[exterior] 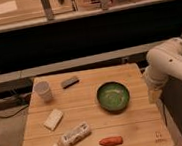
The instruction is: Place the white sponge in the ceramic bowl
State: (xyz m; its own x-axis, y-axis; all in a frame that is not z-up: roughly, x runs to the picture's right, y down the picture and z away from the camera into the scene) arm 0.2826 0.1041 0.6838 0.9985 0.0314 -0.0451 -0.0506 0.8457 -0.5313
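- We find one white labelled bottle (71, 136) lying on its side near the front edge of the wooden counter (137, 127); the label's dark print is unreadable.
- We count six loose things, one of each.
- The white sponge (53, 119) lies flat near the left edge, between a pale cup (43, 91) at the back left corner and the bottle.
- The ceramic bowl (113, 96), glossy green, stands right of centre, well apart from the sponge.
- A dark grey block (70, 82) lies by the back edge; an orange carrot-shaped piece (111, 141) lies by the front edge.
- The gripper (154, 95) hangs at the right edge, near the bowl; we cannot tell its state.
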